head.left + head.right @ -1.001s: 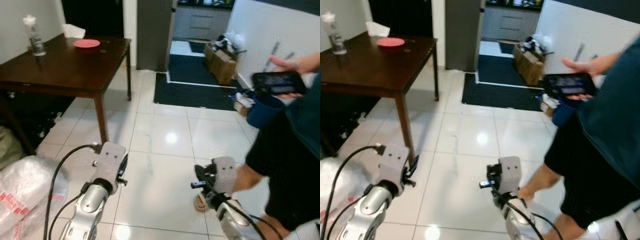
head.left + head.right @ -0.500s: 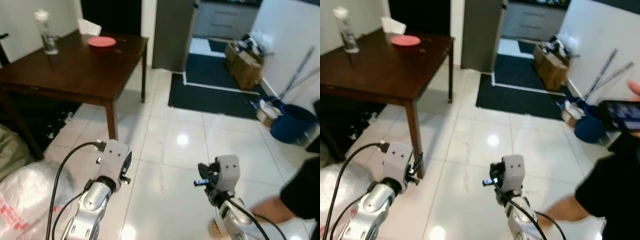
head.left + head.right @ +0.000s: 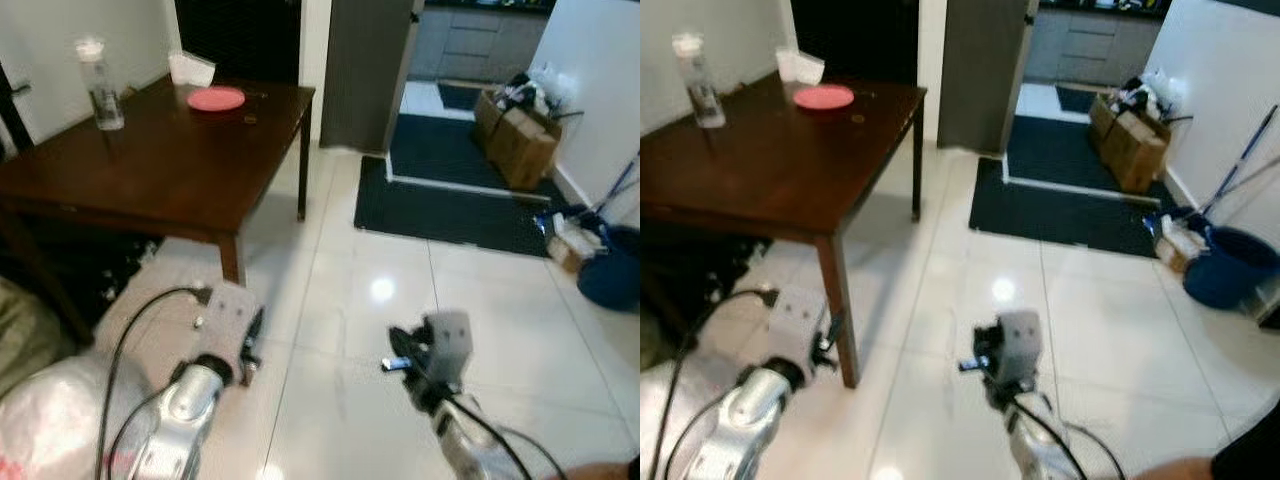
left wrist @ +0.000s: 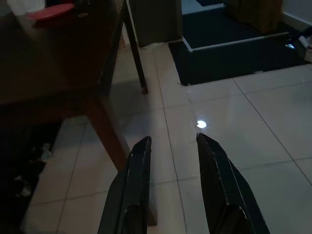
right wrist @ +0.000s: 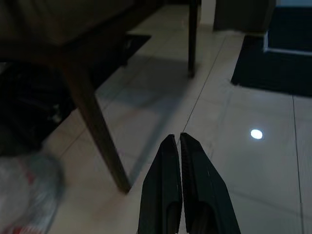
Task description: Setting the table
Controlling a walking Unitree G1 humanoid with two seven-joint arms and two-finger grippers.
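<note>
A pink plate (image 3: 216, 98) lies on the dark table (image 3: 150, 170), upper left. It looks light, rigid and slick-rimmed; best pinched at its edge. The left gripper (image 4: 171, 146) hangs empty, fingers apart; the right gripper (image 5: 174, 141) has fingers together.

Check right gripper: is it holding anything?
No. The right gripper has its fingers shut together on nothing, over bare floor tiles.

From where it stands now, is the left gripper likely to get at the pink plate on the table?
Probably not yet. The left gripper hangs low over the floor, short of the table, and the pink plate lies at the far end of the tabletop.
</note>
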